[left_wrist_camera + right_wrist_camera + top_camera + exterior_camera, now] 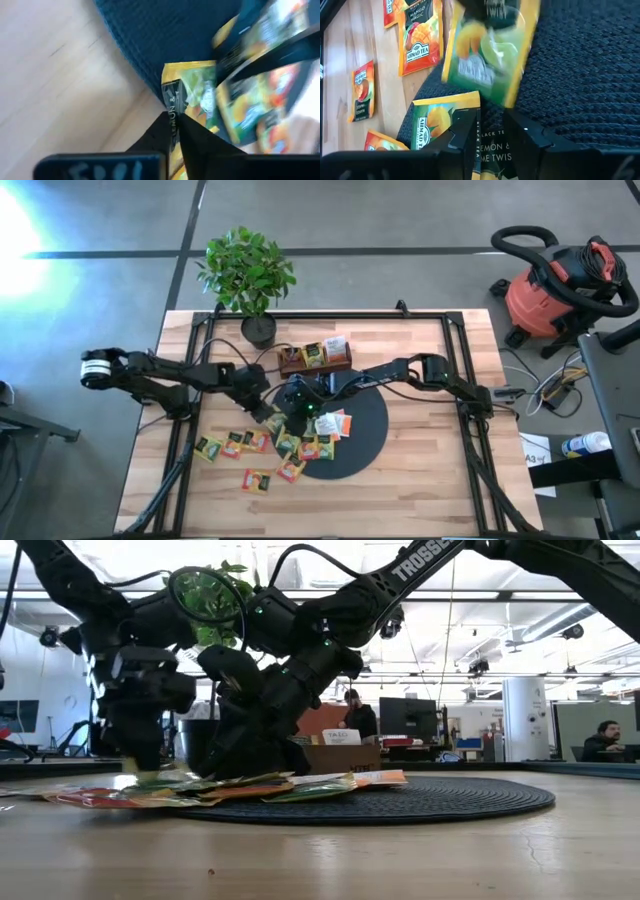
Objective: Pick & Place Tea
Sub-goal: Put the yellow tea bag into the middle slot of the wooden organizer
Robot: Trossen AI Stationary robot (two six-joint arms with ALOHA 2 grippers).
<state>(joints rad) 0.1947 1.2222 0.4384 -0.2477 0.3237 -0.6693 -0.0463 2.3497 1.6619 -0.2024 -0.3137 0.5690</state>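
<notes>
My left pincer point(175, 131) pinches a yellow lemon sachet point(192, 95) by its edge; jostling could slip it.

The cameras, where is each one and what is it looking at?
High: above, looking straight down at the table, both arms and the plant.
Low: at table height, looking level across the mat into the room, arms dropping in.
Left wrist: on the left arm, facing a yellow sachet pinched in its jaws.
Right wrist: on the right arm, facing sachets past its jaws.
Shared: all four show the mat and sachets.
</notes>
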